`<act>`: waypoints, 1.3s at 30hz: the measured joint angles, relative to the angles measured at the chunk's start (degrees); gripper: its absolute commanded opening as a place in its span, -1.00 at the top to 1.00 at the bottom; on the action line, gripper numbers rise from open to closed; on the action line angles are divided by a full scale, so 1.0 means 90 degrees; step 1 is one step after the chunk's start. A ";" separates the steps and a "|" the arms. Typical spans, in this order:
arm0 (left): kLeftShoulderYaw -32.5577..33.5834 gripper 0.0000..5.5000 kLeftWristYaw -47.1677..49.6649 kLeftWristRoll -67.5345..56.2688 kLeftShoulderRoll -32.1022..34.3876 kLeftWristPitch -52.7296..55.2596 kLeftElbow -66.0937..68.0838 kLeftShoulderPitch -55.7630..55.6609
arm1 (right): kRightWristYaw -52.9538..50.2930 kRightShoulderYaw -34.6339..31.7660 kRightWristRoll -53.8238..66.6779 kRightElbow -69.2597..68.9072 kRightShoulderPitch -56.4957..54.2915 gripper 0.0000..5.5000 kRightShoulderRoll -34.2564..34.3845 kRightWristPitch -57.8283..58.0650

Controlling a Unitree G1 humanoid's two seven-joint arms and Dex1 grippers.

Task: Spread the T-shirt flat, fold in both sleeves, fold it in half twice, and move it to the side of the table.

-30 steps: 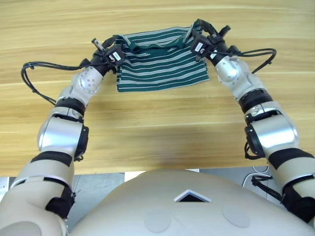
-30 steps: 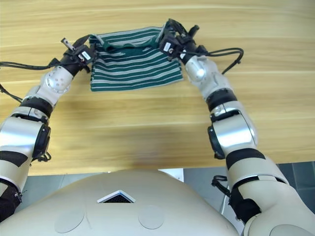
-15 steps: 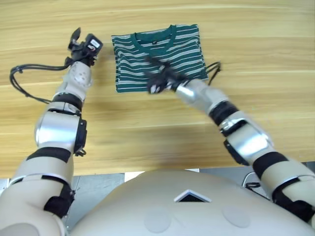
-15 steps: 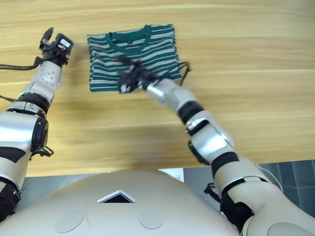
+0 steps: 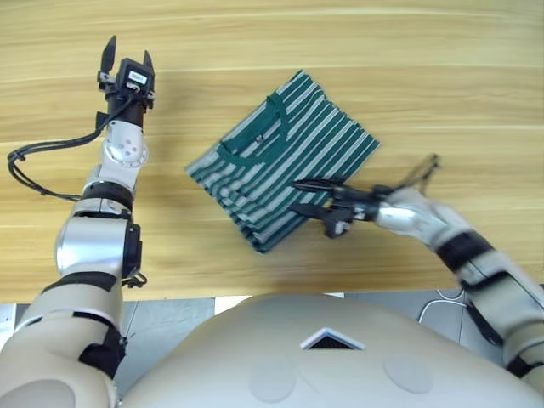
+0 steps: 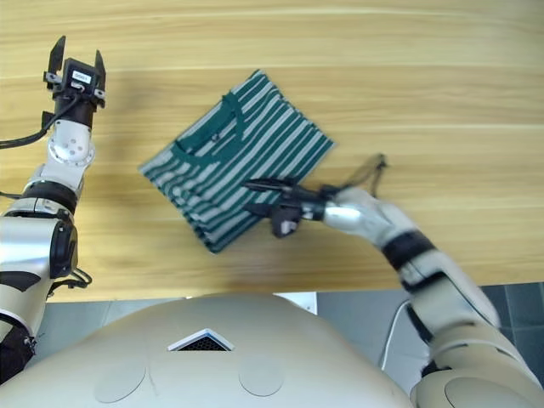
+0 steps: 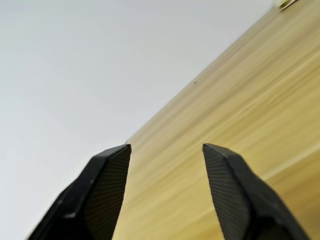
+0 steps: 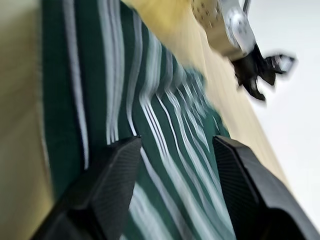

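Observation:
The folded green T-shirt [image 5: 280,161] with white stripes lies turned diagonally on the wooden table [image 5: 425,85], collar facing up. My right gripper [image 5: 295,196] is open at the shirt's near right edge, its fingers reaching over the fabric. In the right wrist view the striped cloth [image 8: 150,115] lies right under and between the two dark fingers [image 8: 112,190]. My left gripper [image 5: 125,61] is open, well off to the left of the shirt, holding nothing. The left wrist view has its fingertips [image 7: 107,180] spread over bare wood [image 7: 260,100].
The table's near edge [image 5: 255,297] runs just below the shirt's lowest corner. Black cables loop beside the left forearm [image 5: 34,161] and trail by the right wrist [image 5: 421,170]. Bare wood lies to the right and behind the shirt.
Both grippers let go of the shirt's far edge. The shirt has turned from square to diagonal and slid nearer. The right arm swung to its near right edge; the left gripper drew off left.

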 measured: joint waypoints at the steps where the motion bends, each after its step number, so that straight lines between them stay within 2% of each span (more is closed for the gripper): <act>1: -0.0022 0.03 -0.0034 0.0037 0.0008 -0.0035 -0.0039 0.0000 | -0.0069 -0.0398 0.0137 -0.0280 0.0530 0.04 -0.0434 0.0121; 3: -0.0154 0.03 -0.0110 0.0096 0.0031 -0.0172 -0.0190 0.0000 | -0.0417 -0.1725 0.0257 -0.0745 0.1790 0.04 -0.1265 0.0747; 5: -0.0301 0.03 -0.0270 0.0227 0.0031 -0.0414 -0.0385 0.0000 | -0.0475 -0.2615 0.0659 -0.1129 0.2237 0.04 -0.1603 0.1290; 10: -0.1055 0.03 -0.1400 0.0470 -0.0138 -0.1751 -0.0941 0.0007 | -0.0153 -0.2790 0.2360 -0.2053 0.1609 0.04 -0.0694 0.1216; 12: -0.1776 0.03 -0.2435 0.0460 -0.0343 -0.2796 -0.1342 0.0127 | -0.0078 -0.2874 0.3420 -0.2085 0.1273 0.04 -0.0016 0.1384; 17: -0.3200 0.03 -0.4314 0.0192 -0.0989 -0.3504 -0.1499 0.0548 | 0.0008 -0.2971 0.3048 -0.1544 0.0954 0.04 0.0628 0.1779; 19: -0.3518 0.03 -0.4930 -0.0011 -0.1137 -0.3532 -0.1479 0.0630 | 0.0038 -0.3123 0.2947 -0.1440 0.0909 0.04 0.0659 0.1863; 21: -0.3513 0.03 -0.5108 -0.0057 -0.1177 -0.3420 -0.1324 0.0572 | 0.0153 -0.3150 0.2670 -0.1272 0.0826 0.04 0.0675 0.1884; 24: -0.3415 0.03 -0.4795 0.0083 -0.1149 -0.2998 -0.0999 0.0310 | 0.0506 -0.2931 0.2183 -0.1117 0.0898 0.04 0.0673 0.1805; 28: -0.3073 0.03 -0.4428 0.0024 -0.0624 -0.2861 -0.0938 0.0481 | 0.0784 -0.2799 0.1902 -0.1117 0.1180 0.04 0.0654 0.1672; 34: -0.2733 0.03 -0.4401 -0.0360 0.0300 -0.2907 -0.1870 0.1437 | 0.1095 -0.2738 0.1523 -0.1128 0.1205 0.04 0.0620 0.1676; 39: -0.2629 0.03 -0.4446 -0.0556 0.0509 -0.2654 -0.2758 0.2024 | 0.1393 -0.2463 0.1166 -0.1193 0.1203 0.04 0.0608 0.1675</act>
